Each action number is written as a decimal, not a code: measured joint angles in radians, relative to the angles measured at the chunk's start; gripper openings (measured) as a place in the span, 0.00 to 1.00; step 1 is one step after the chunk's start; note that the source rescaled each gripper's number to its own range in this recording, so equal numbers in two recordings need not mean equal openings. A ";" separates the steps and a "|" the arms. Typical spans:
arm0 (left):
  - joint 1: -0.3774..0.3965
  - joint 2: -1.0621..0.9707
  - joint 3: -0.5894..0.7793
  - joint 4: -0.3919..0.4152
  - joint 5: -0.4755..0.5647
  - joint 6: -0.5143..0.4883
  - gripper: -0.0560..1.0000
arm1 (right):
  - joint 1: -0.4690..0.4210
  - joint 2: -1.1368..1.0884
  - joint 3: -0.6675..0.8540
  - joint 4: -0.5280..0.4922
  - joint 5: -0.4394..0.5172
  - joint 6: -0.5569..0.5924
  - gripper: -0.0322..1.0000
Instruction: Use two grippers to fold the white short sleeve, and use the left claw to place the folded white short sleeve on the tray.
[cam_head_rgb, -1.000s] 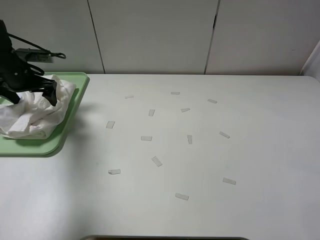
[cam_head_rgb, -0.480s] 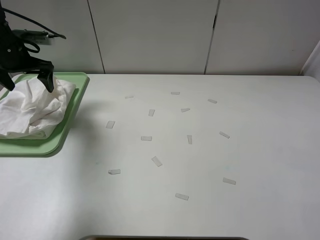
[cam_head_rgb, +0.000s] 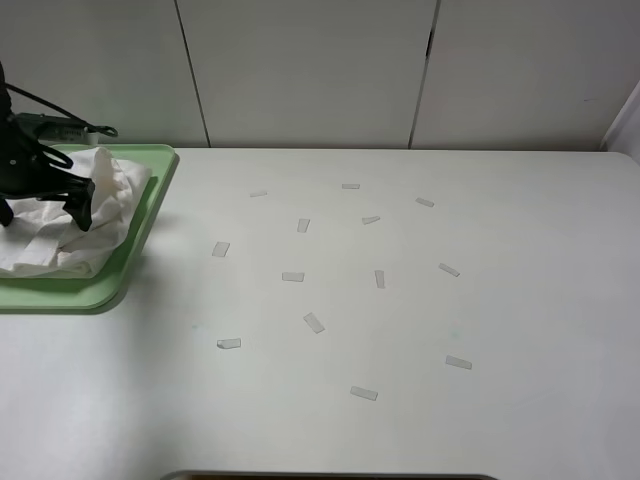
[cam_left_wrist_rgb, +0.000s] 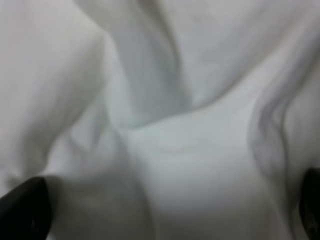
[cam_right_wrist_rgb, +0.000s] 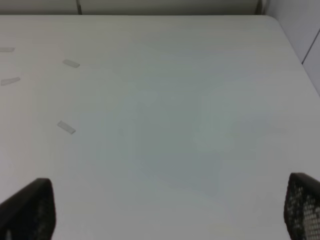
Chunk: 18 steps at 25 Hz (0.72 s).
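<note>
The white short sleeve (cam_head_rgb: 55, 248) lies crumpled in a heap on the pale green tray (cam_head_rgb: 158, 165) at the far left of the table. My left gripper (cam_head_rgb: 40, 208) is right over the heap, jaws wide apart, one fingertip (cam_head_rgb: 82, 212) pressing into the cloth. In the left wrist view the wrinkled shirt (cam_left_wrist_rgb: 165, 125) fills the picture, and the left gripper (cam_left_wrist_rgb: 165, 210) stands open with nothing pinched. The right gripper (cam_right_wrist_rgb: 165, 210) is open over bare table; the high view does not show it.
Several small pale tape strips (cam_head_rgb: 293, 276) are scattered over the middle of the white table (cam_head_rgb: 500, 300). Four of the strips (cam_right_wrist_rgb: 66, 127) show in the right wrist view. White cabinet doors (cam_head_rgb: 310, 70) stand behind the table.
The left gripper rose off the shirt half a second ago, then came back down onto it, a little to the left. The shirt stays on the tray. Jaws stay open.
</note>
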 joint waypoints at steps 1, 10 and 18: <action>0.011 0.000 0.057 0.003 -0.099 0.000 1.00 | 0.000 0.000 0.000 0.000 0.000 0.000 1.00; 0.012 0.052 0.151 -0.038 -0.337 0.004 1.00 | 0.000 0.000 0.000 0.000 0.000 0.000 1.00; -0.003 -0.154 0.159 -0.080 -0.249 0.022 1.00 | 0.000 0.000 0.000 0.000 0.000 0.000 1.00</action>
